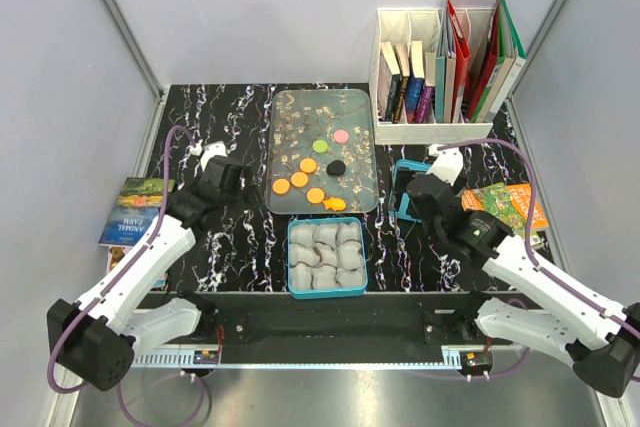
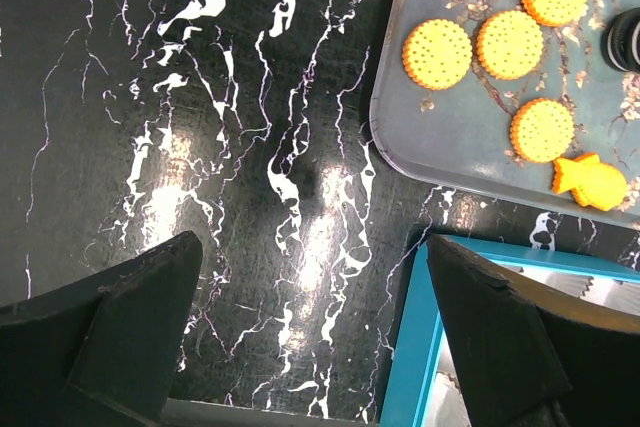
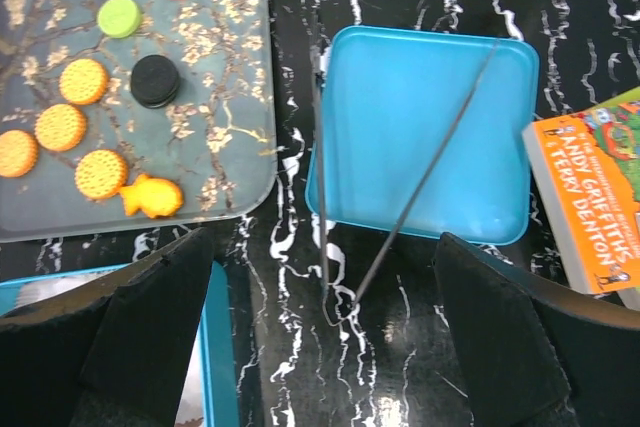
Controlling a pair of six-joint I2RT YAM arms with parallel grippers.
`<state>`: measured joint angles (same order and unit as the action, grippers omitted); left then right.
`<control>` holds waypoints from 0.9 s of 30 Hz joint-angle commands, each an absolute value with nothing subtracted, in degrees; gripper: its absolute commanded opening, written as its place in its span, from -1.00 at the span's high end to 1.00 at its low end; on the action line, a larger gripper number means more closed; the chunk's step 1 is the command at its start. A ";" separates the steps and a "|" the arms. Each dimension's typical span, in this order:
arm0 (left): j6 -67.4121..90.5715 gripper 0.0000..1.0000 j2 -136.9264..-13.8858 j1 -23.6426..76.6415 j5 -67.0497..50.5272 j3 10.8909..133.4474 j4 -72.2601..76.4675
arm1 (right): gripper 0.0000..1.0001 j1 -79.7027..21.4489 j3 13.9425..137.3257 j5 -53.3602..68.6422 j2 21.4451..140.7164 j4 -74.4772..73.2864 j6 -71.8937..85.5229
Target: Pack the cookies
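The left gripper [image 2: 315, 257] and right gripper [image 3: 325, 247] are wide open and empty. The cookies [image 2: 510, 44] lie flat on a tray [image 2: 430, 137], ahead and right of the left gripper. They are probably light and crumbly, so pinch the edges softly.

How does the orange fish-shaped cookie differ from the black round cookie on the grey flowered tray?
Shape: the orange fish-shaped cookie has a tail and an uneven outline; the black round cookie is a plain disc.
Colour: the fish is bright orange, the disc black.
Place: the fish lies by the tray's near edge, the disc nearer its middle.
Both lie flat on the grey flowered tray, not touching.
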<state>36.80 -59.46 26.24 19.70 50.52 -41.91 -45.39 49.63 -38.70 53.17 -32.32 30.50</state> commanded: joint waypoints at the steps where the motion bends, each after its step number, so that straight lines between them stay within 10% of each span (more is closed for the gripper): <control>1: 35.16 -0.98 -58.27 26.28 17.93 50.80 -39.02 | -0.99 -45.44 50.62 -44.11 52.73 -34.53 30.67; 27: 35.51 -0.98 -60.73 26.37 12.92 50.89 -39.20 | -0.99 -29.27 54.23 -25.32 76.01 -35.69 31.20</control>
